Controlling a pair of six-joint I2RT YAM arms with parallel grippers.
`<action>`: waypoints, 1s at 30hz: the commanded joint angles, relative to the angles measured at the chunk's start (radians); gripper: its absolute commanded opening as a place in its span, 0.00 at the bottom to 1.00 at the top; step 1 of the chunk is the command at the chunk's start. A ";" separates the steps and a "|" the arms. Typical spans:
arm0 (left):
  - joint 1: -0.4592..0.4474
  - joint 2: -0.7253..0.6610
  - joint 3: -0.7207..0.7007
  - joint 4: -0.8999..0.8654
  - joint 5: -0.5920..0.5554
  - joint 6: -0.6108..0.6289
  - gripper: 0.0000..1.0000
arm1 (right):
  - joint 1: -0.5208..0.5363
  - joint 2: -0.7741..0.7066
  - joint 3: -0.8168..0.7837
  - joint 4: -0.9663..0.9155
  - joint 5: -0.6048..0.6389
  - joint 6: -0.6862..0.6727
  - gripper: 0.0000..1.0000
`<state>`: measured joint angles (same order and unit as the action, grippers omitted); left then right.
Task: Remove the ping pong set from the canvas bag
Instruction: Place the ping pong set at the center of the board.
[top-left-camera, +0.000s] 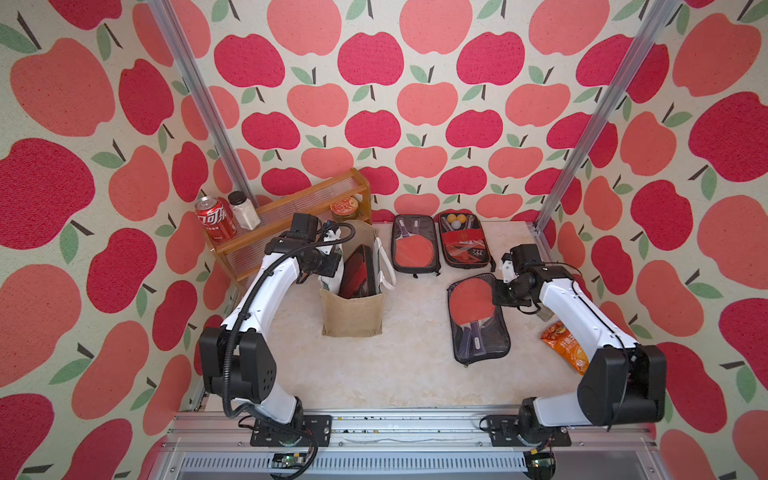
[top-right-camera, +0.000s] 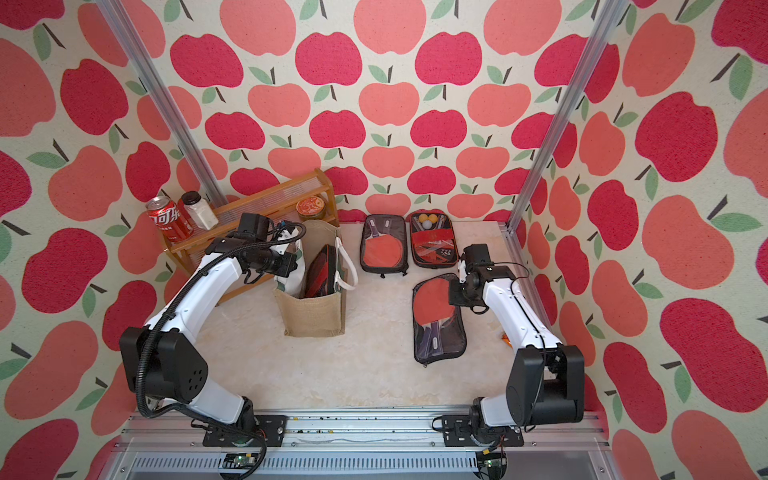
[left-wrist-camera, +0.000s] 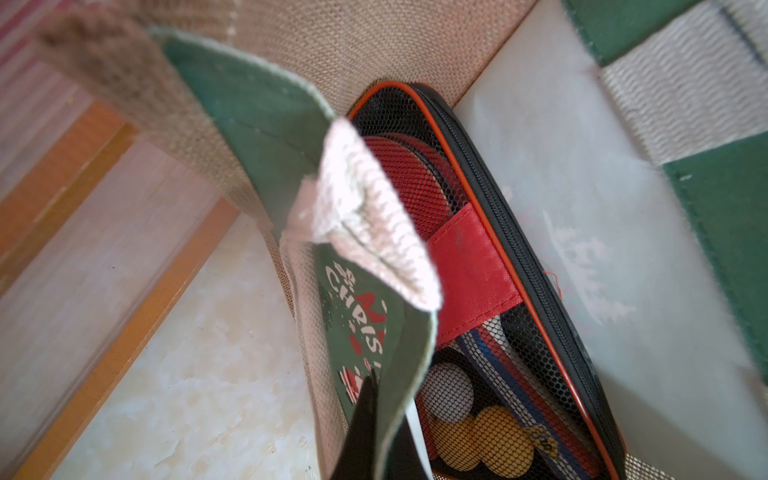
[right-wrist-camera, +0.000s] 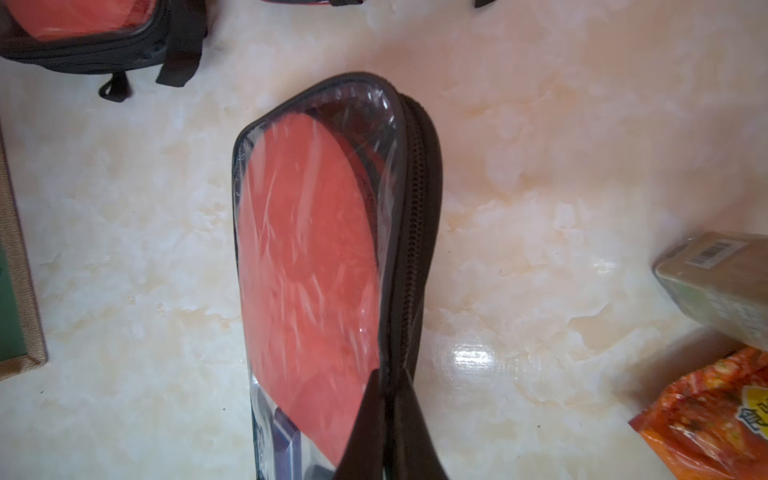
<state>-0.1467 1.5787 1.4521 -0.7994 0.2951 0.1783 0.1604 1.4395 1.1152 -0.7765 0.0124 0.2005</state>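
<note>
The tan bag stands upright on the desk, mouth open. A black mesh ping pong set stands on edge inside it.

Bystanders around the wooden rack

A wooden rack is set in the far corner of the marbled tabletop, against apple-patterned wallpaper. On the rack's upper tier a red cola can is stood at the outer end, with a black-capped shaker jar just beside it. A red-lidded jar is kept on the lower tier. Well apart from the rack, across the table, an orange snack bag is laid beside a wrapped block.
</note>
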 joint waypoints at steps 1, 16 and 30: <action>-0.002 0.032 0.015 -0.029 -0.032 0.017 0.00 | -0.010 0.034 0.037 -0.027 0.102 -0.033 0.00; -0.001 0.010 0.011 -0.028 -0.038 0.015 0.00 | -0.082 0.248 0.070 0.073 0.132 0.039 0.06; 0.006 -0.005 -0.001 -0.024 -0.042 0.015 0.00 | -0.113 0.375 0.139 0.122 0.087 0.055 0.13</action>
<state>-0.1463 1.5784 1.4525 -0.7994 0.2924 0.1783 0.0559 1.7920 1.2163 -0.6666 0.1143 0.2455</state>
